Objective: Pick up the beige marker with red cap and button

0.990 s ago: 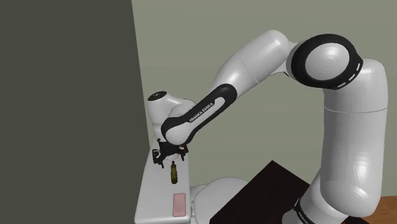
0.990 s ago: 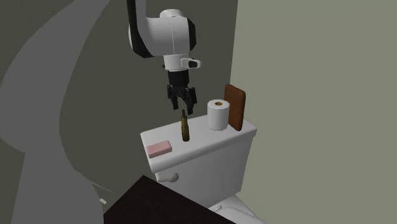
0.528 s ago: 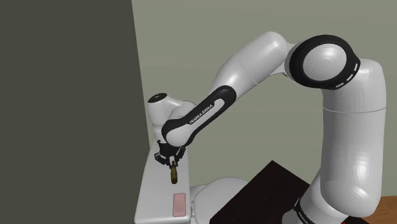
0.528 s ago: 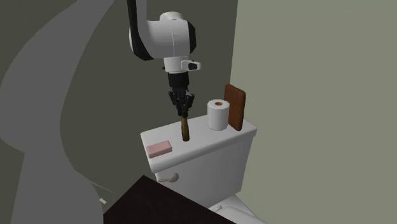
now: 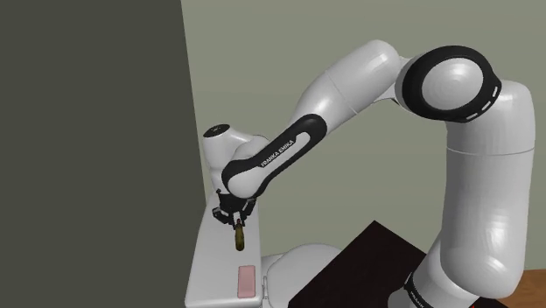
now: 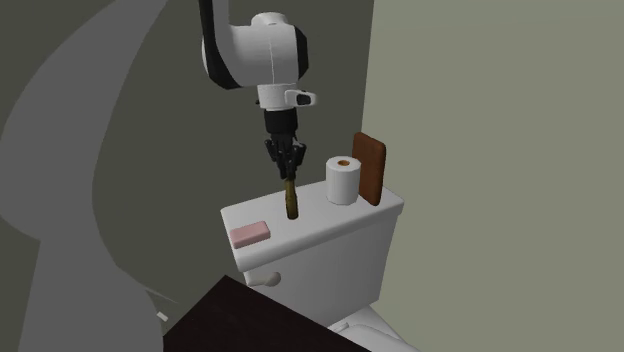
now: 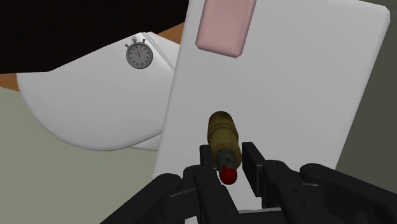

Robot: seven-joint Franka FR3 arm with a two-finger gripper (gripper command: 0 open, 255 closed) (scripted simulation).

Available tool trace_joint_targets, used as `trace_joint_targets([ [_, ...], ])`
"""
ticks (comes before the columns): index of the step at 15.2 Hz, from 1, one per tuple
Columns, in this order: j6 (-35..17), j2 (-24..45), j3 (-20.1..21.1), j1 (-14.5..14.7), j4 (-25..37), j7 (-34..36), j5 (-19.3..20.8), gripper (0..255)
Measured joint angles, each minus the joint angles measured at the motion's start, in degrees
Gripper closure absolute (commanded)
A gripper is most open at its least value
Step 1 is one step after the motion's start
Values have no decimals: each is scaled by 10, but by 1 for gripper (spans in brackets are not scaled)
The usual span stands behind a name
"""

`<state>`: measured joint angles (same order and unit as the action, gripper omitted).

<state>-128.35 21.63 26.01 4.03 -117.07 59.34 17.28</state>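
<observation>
Grips the olive-brown marker [image 6: 291,203] just below its red cap [image 7: 228,175], with the black gripper [image 6: 288,160] drawn nearly closed so that both fingers [image 7: 252,162] press against the barrel. Holds it upright about midway along the white toilet tank lid [image 6: 330,215], lower end at or just above the surface; cannot tell whether touching. Shares that lid with a pink bar [image 6: 250,233] near the front corner at one end, and a toilet roll [image 6: 343,180] beside a brown board [image 6: 369,165] at the opposite end.
</observation>
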Motion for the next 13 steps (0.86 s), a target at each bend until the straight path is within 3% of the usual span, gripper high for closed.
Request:
trace_joint_targets([
  [13,76,-62,19,-11,24,-29,-42,255],
])
